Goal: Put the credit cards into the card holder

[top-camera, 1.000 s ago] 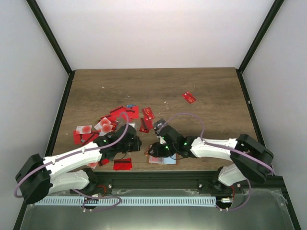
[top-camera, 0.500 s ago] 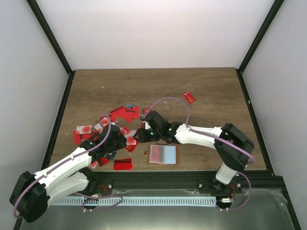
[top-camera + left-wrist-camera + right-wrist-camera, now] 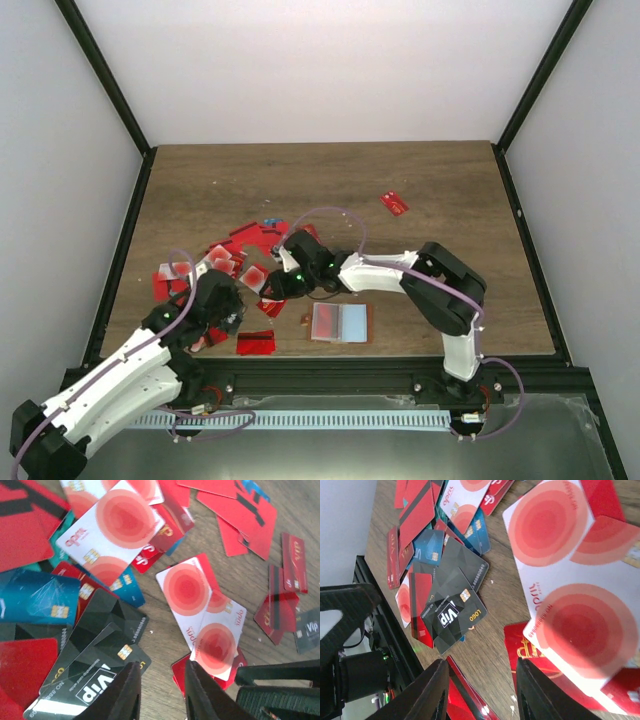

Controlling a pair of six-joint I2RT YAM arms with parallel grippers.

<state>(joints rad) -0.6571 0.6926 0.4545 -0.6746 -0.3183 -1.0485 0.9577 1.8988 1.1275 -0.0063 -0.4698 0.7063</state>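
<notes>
Card holder (image 3: 340, 322) first: lies open and flat near the front edge of the desk (image 3: 300, 180), between the two arms, pink panel left, pale blue panel right, thin brown rim around. Looks soft and leather-like. No card seen poking out, though too small to tell for sure. Sits well apart from the credit cards (image 3: 240, 258), heaped loosely to its upper left, overlapping at all angles, with a lone red card (image 3: 394, 203) off toward the far right.

Judged from that layout as barely begun, or at best partly done: nearly the whole pile yet to go in.

Thin, stiff, glossy plastic rectangles with rounded corners. Mostly red, plus white cards (image 3: 117, 527) with round red blotches, a blue card (image 3: 35, 597), black cards (image 3: 451, 612) marked VIP, small gold chips on several. Probably awkward to lift off flat wood.

Left pincer (image 3: 161, 692) over the pile's near side, fingers apart, bare wood showing between them, nothing pinched. Right pincer (image 3: 482, 690) over the pile's right side, fingers spread, red plastic lying beneath the gap, nothing visibly gripped.
</notes>
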